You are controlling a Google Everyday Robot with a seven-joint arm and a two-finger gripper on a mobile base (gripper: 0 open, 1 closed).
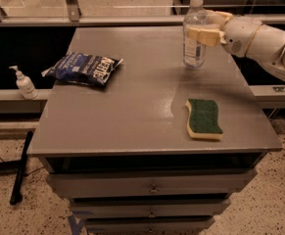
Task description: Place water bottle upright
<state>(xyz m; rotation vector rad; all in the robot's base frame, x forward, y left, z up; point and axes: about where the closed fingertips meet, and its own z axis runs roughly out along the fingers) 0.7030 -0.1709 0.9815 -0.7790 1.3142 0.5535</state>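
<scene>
The water bottle is clear plastic with a white cap and stands upright on the grey table at the far right. My gripper reaches in from the right on a white arm. Its cream fingers lie around the bottle's upper body, one in front and one behind.
A dark blue chip bag lies at the table's far left. A green and yellow sponge lies near the front right. A small white pump bottle stands on a ledge left of the table. Drawers sit below the tabletop.
</scene>
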